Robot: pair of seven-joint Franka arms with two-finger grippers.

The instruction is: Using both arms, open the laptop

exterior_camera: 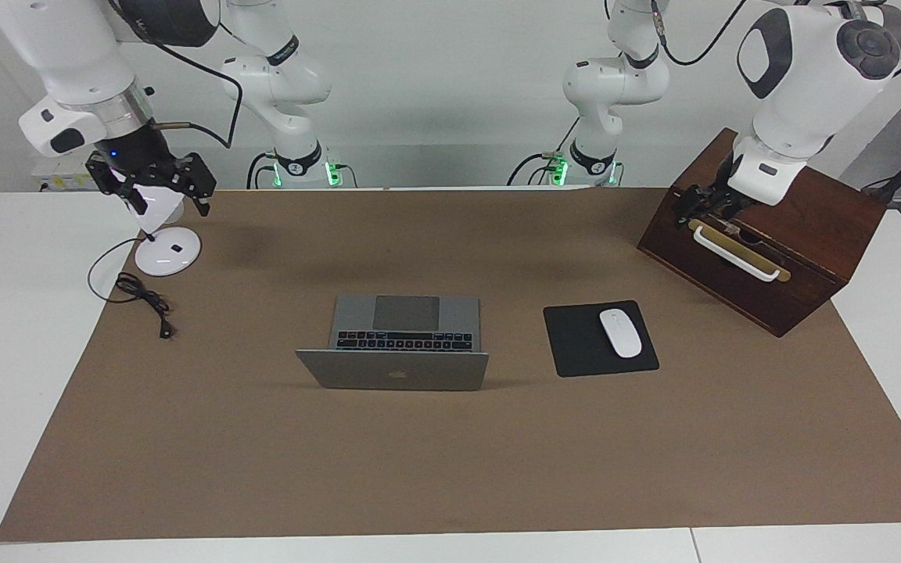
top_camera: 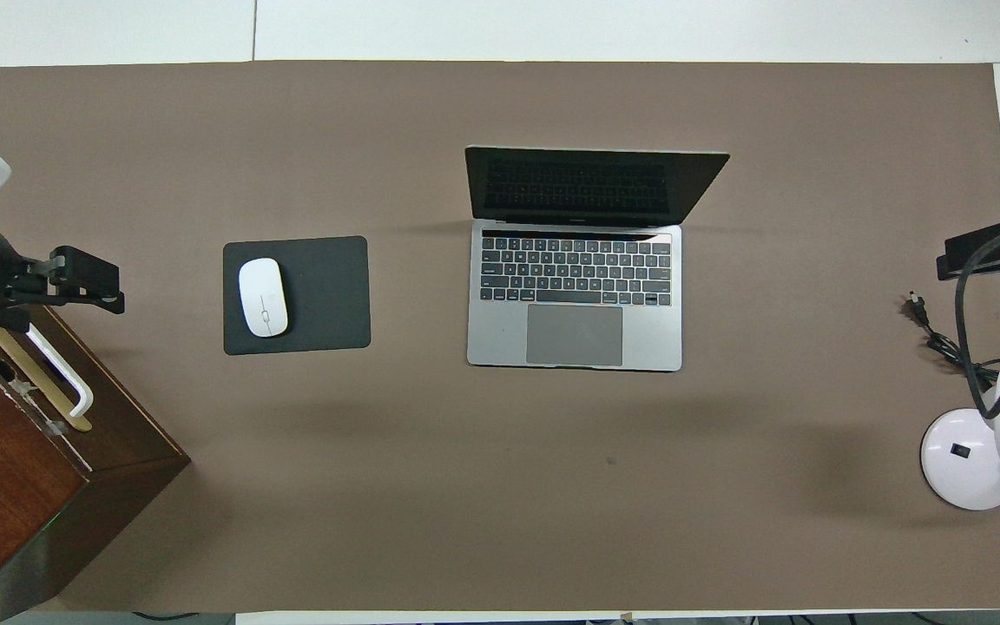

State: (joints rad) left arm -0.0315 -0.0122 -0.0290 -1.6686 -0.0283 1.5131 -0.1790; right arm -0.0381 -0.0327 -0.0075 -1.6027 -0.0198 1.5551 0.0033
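Observation:
The silver-grey laptop (exterior_camera: 403,336) stands open on the brown mat in the middle of the table, its lid raised with the apple logo facing away from the robots. Its black keys and grey trackpad show in the overhead view (top_camera: 574,295). My right gripper (exterior_camera: 170,205) is up in the air beside the white desk lamp, open and empty; it also shows in the overhead view (top_camera: 986,252). My left gripper (exterior_camera: 697,207) hangs over the wooden box by its handle, and shows in the overhead view (top_camera: 83,278). Both grippers are well apart from the laptop.
A black mouse pad (exterior_camera: 576,344) with a white mouse (exterior_camera: 620,332) lies beside the laptop toward the left arm's end. A dark wooden box (exterior_camera: 779,258) with a white handle stands at that end. A white desk lamp (exterior_camera: 167,250) and its cable (exterior_camera: 141,297) sit at the right arm's end.

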